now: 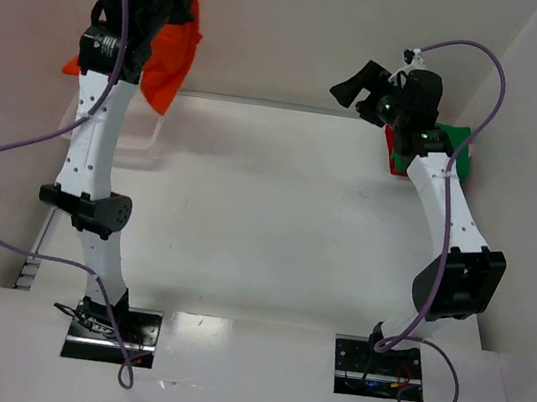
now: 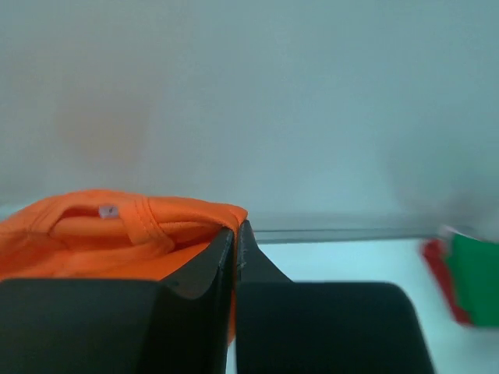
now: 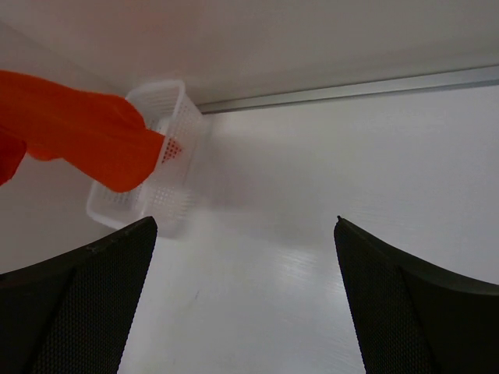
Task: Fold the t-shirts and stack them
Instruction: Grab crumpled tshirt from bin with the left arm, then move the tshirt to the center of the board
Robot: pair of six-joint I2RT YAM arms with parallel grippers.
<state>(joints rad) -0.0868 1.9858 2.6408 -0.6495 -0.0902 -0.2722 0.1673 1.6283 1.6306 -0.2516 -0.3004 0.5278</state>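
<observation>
Fingers on the left [image 2: 207, 273]: pinched together on a fold of the orange shirt [image 1: 172, 57], near its collar. Hanging bunched and straight down from that grip, long axis vertical, high over the far-left corner, just above the white basket [image 3: 168, 105]. Fingers on the right [image 3: 86, 296]: wide apart, holding nothing, well away at the far right and facing across toward the cloth. Likely next: bring it down and spread it flat. Plenty of bare bench [image 1: 265, 221] in the middle for that; folded green and red stack [image 1: 458, 153] beyond the right arm.
</observation>
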